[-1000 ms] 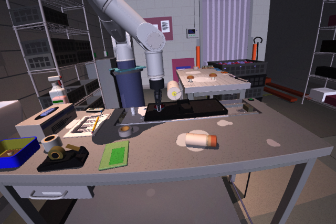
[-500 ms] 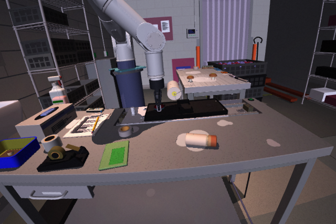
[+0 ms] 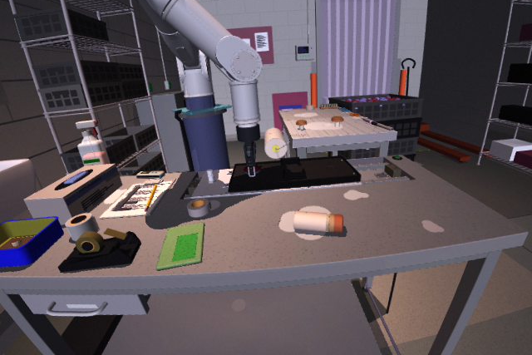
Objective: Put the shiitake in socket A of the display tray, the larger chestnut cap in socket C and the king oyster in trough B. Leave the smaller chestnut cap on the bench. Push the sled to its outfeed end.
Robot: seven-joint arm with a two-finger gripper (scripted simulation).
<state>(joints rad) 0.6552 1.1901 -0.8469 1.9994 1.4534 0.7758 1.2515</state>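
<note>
A dark red mushroom cap (image 3: 252,168), the shiitake, sits at the left end of the black display tray (image 3: 294,173), and I grip it from straight above with my gripper (image 3: 251,169). The king oyster (image 3: 318,222), a pale cylinder with an orange end, lies on its side on the bench in front of the tray. Two brown chestnut caps (image 3: 301,123) (image 3: 337,119) stand on the slatted table behind the bench. The tray rests on a grey sled rail (image 3: 378,169) running to the right.
A roll of tape (image 3: 198,207) lies just left of the tray front. A green pad (image 3: 181,245), a tape dispenser (image 3: 99,247), a tissue box (image 3: 73,192) and a blue tin (image 3: 25,240) fill the bench's left side. A pale roll (image 3: 275,143) stands behind the tray.
</note>
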